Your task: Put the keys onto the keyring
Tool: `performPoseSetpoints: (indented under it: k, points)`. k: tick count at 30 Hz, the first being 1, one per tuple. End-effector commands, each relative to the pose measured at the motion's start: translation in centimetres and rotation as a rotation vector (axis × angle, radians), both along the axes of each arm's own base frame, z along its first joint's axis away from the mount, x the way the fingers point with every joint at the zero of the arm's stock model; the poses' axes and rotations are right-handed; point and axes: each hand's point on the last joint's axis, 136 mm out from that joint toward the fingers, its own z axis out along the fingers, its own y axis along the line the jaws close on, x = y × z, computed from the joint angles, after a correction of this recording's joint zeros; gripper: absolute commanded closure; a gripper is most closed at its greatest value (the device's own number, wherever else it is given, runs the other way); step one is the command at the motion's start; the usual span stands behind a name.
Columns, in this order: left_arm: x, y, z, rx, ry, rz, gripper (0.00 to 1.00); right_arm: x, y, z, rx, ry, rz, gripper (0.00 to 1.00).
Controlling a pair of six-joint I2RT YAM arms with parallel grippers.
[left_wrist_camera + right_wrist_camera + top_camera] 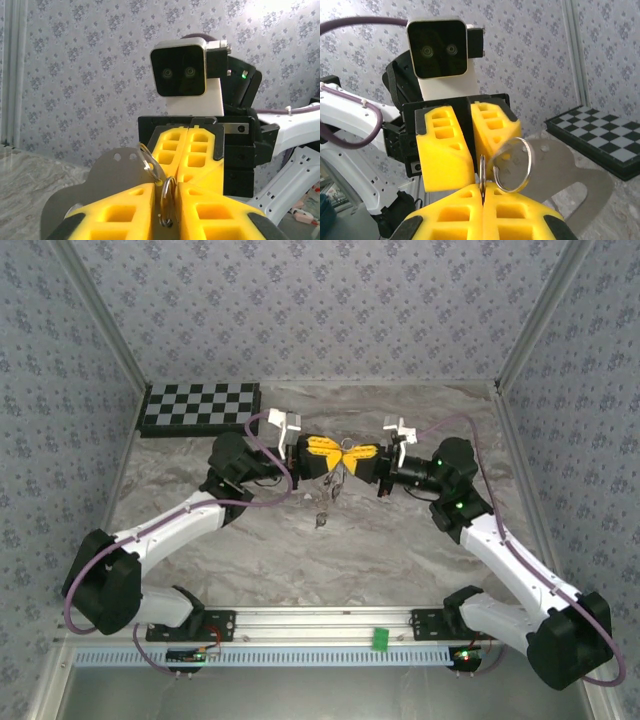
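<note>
Mid-worktop point(400, 540), raised off the marbled surface: left fingers point(322, 448) and right fingers point(362, 454), both yellow, meet tip to tip.

Right wrist view: right fingers are pressed together at the bottom of the frame, clamped on the keyring point(482, 181). Its wire stands edge-on in their seam. A wider loop point(514, 167) of wire shows face-on just beside the seam, near the opposite yellow tips. Cannot tell whether it is the same ring or a second one. A flat grey tag point(572, 175) with small holes sits behind that loop.

Left wrist view: left fingers stand a narrow slit apart, with a wire ring edge-on in the slit. Cannot tell whether they pinch it or merely flank it. Up-left of the slit, another ring passes through the tag.

Keys point(333, 488): a small silvery-dark cluster hanging just below the fingertips in the top view, not between either pair of fingers. Too small to count. One more small bit point(322, 521) is lower down; hanging or lying, cannot tell.

Checkerboard point(200, 407) at the far left corner, well apart.
</note>
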Motion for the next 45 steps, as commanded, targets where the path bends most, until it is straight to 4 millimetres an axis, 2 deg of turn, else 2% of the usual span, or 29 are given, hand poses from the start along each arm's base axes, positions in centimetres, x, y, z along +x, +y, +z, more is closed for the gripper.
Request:
performPoseSetpoints:
  k: [1,8,19,45]
  points:
    - [0.0,0.9,1.2,-0.001,-0.044,0.001,0.77,-0.7,-0.1,-0.1,-0.085,0.003,0.032,1.00]
    - [-0.1,1.4,-0.4,0.089,-0.052,-0.013,0.74,-0.8,-0.2,-1.9,-0.222,0.063,0.061,1.00]
    - [-0.8,1.3,-3.1,0.204,-0.049,-0.058,0.74,-0.4,0.2,-3.2,-0.310,0.122,0.123,1.00]
    - [-1.4,0.2,-4.5,0.263,-0.035,-0.146,0.73,-1.4,0.9,-3.6,-0.324,0.128,0.181,1.00]
